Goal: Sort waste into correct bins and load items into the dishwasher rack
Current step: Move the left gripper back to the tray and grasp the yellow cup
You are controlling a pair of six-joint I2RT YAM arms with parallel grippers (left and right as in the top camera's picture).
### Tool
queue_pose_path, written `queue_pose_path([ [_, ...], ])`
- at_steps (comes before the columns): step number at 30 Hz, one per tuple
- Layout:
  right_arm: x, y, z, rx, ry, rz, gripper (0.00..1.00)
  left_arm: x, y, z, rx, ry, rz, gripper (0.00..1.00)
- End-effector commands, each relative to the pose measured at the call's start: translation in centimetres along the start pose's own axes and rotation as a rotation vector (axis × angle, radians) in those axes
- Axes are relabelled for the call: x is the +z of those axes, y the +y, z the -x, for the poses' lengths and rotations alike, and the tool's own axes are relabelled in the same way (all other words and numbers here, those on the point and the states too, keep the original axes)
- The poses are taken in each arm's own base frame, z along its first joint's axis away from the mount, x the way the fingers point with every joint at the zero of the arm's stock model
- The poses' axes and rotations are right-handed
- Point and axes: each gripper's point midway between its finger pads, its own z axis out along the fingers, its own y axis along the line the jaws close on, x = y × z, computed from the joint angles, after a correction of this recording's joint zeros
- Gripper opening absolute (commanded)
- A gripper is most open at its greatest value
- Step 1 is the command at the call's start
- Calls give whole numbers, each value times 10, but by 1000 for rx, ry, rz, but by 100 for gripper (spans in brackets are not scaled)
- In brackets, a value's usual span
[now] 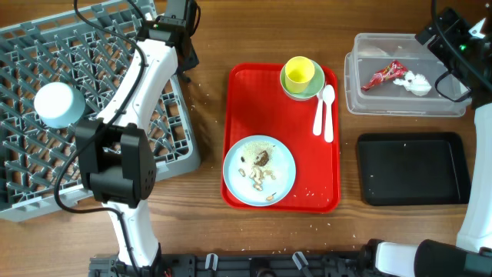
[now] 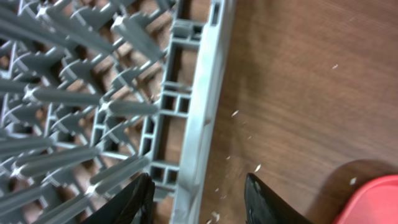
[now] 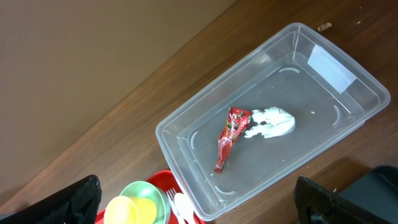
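Note:
The grey dishwasher rack (image 1: 77,154) fills the left, with a light blue bowl (image 1: 58,104) upside down in it. My left gripper (image 1: 187,60) is partly closed around the rack's right edge (image 2: 199,112). On the red tray (image 1: 240,115), a yellow cup (image 1: 300,73) sits in a pale green bowl (image 1: 290,92), beside a white spoon (image 1: 328,104) and fork (image 1: 317,121). A round plate (image 1: 284,171) holds food scraps (image 1: 261,160). The clear tub (image 1: 354,77) holds a red wrapper (image 3: 231,134) and a white tissue (image 3: 272,122). My right gripper (image 3: 199,205) is open above it.
The shallow black tray (image 1: 413,169) lies in front of the clear tub at the right. Pale crumbs are scattered on the wood between the rack and the red tray (image 2: 373,202). The tub's white label (image 3: 331,67) is on its far end.

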Motion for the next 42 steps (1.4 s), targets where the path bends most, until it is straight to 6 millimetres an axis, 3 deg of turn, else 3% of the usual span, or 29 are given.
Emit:
queue_pose_path([
  [1,-3,-3,4,9,-17,-12,100,18,4,-16,-51,58,36,48],
  [4,-3,-3,4,9,-17,-12,100,35,-1,-28,-40,102,36,37],
  [6,-3,-3,4,9,-17,-12,100,40,-7,-32,-42,124,7,20],
  [10,-3,-3,4,8,-17,-12,100,55,-8,-39,-46,166,-7,18],
  [12,-3,-3,4,9,-17,-12,100,61,-11,-46,-48,223,-55,4],
  [14,-3,-3,4,9,-17,-12,100,57,-24,-56,59,285,-164,4],
  [23,-3,-3,4,9,-17,-12,100,39,-31,-96,564,414,-372,4],
  [31,-3,-3,4,9,-17,-12,100,32,-22,-111,584,490,-367,4],
  [35,-3,-3,4,8,-17,-12,100,31,-23,-107,532,483,-358,4],
  [36,-3,-3,4,9,-17,-12,100,26,-23,-106,531,478,-359,22],
  [37,-3,-3,4,9,-17,-12,100,24,-23,-104,531,471,-361,57],
  [38,-3,-3,4,9,-17,-12,100,21,-23,-101,530,461,-365,70],
  [39,-3,-3,4,8,-17,-12,100,18,-23,-99,529,452,-368,100],
  [42,-3,-3,4,9,-17,-12,100,-13,-28,-71,451,364,-386,100],
])
